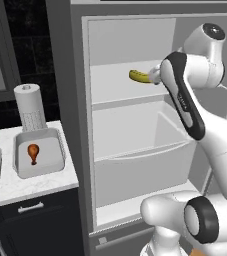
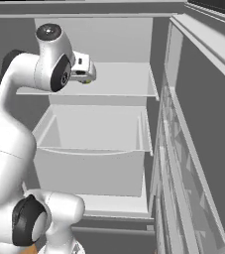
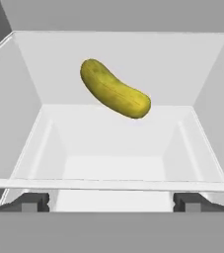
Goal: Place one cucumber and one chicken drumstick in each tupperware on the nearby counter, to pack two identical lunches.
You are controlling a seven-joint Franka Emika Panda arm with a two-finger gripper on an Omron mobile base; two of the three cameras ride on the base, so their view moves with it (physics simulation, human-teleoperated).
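Fingers [image 3: 34, 201] spread wide and empty, the gripper [image 3: 111, 202] faces the yellow-green cucumber [image 3: 114, 96] on the fridge shelf [image 1: 116, 85], apparently not yet touching. Advance until the fingers straddle its middle across the short width, then close. One tupperware [image 1: 39, 152] on the counter [image 1: 32, 182] holds a chicken drumstick [image 1: 33, 152].

Refrigerator [image 1: 135, 150]: door open, white interior, one shelf [image 1: 120, 87] above a deep drawer [image 1: 140, 165] | Door [image 2: 203, 149]: swung out right, grey, edge-on | Wall [image 1: 30, 45]: dark tiles left of the unit | Bench [image 1: 35, 185]: white marble-look top over dark cabinets [image 1: 35, 225], silver handles | Paper towel roll [image 1: 30, 107]: upright at the wall.
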